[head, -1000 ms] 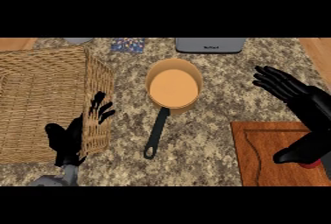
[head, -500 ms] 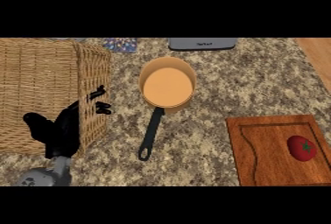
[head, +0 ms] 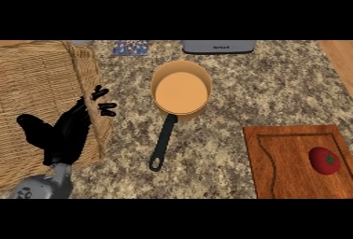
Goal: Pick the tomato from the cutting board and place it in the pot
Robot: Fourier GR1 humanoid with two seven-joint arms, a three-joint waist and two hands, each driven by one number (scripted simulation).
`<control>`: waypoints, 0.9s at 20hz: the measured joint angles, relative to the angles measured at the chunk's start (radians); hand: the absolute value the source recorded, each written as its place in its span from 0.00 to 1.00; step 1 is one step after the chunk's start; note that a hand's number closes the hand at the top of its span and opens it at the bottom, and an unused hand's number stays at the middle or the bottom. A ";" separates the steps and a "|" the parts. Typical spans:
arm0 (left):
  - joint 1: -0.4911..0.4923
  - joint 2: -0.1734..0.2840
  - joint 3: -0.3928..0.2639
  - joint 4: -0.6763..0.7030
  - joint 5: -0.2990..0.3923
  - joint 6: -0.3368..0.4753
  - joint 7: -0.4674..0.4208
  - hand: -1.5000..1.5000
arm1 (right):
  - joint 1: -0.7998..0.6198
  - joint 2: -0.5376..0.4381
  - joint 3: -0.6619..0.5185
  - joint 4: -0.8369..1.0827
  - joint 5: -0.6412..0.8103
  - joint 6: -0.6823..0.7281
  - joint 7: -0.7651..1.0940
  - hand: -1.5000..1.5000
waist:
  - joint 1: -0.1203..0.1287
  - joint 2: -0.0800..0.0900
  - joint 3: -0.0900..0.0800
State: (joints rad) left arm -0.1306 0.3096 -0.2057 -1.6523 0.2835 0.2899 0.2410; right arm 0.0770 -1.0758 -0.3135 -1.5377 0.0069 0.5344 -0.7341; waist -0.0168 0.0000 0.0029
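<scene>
While tomato (head: 325, 160) sits on cutting board (head: 283, 161), left hand (head: 67, 133) fingers (head: 98, 94) spread, empty.

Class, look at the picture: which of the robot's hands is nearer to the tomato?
Only the left hand shows, so no comparison can be made. It rests open over the basket, far across the counter from the tomato on the cutting board. The right hand is out of view.

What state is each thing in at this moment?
Tomato: on the cutting board, untouched.
Pot: upright, empty, handle toward the robot.
Basket: on the counter, at the left.
Left hand: open, over the basket's right edge.
Right hand: out of view.
</scene>
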 measured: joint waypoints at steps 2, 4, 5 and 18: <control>0.007 0.000 -0.001 -0.012 0.001 -0.001 0.008 0.50 | 0.025 -0.055 0.010 0.005 0.044 -0.021 -0.023 0.00 | 0.006 0.000 -0.001; -0.004 -0.007 -0.007 -0.011 -0.009 0.004 0.014 0.50 | 0.040 -0.100 0.025 0.021 0.080 -0.039 -0.041 0.00 | 0.010 0.001 -0.001; -0.008 -0.008 -0.008 -0.017 -0.012 0.006 0.024 0.50 | 0.053 -0.111 0.038 0.012 0.098 -0.051 -0.040 0.00 | 0.010 0.000 -0.002; -0.011 -0.028 0.016 -0.006 -0.026 -0.033 0.024 0.50 | 0.017 -0.145 0.243 0.085 0.272 -0.106 -0.013 0.00 | 0.027 0.003 -0.003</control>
State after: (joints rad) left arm -0.1411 0.2820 -0.1898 -1.6586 0.2577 0.2568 0.2649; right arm 0.0938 -1.2213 -0.0700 -1.4531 0.2789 0.4284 -0.7475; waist 0.0100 0.0028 -0.0001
